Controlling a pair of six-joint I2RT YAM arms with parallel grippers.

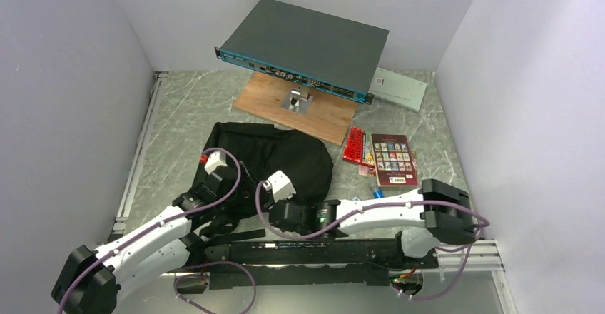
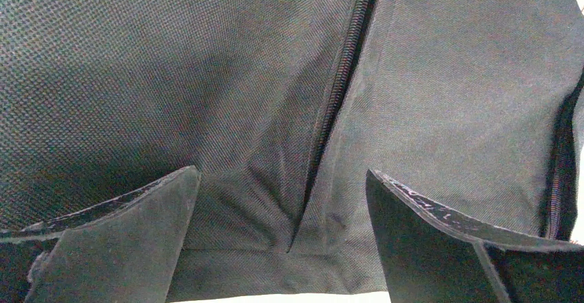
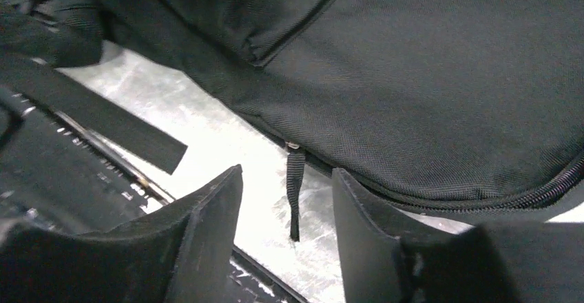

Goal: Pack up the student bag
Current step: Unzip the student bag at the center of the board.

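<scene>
The student bag (image 1: 285, 153) is a black fabric backpack lying flat on the table's middle left. My left gripper (image 1: 216, 183) is at the bag's near left edge. In the left wrist view the gripper (image 2: 282, 203) is open, close over the bag's fabric (image 2: 172, 76), with a closed zipper line (image 2: 337, 96) running between the fingers. My right gripper (image 1: 277, 201) is at the bag's near edge. In the right wrist view it (image 3: 286, 193) is open and empty, and a black zipper pull strap (image 3: 295, 193) hangs from the bag's rim (image 3: 427, 110) between the fingers without touching them.
A dark grey rack-mount device (image 1: 307, 43) with a teal front stands on a wooden board (image 1: 321, 118) at the back. A white box (image 1: 399, 88), a red book (image 1: 394, 158) and a red packet (image 1: 354, 145) lie right of the bag. A loose bag strap (image 3: 103, 117) lies just behind the black front rail (image 1: 321, 251).
</scene>
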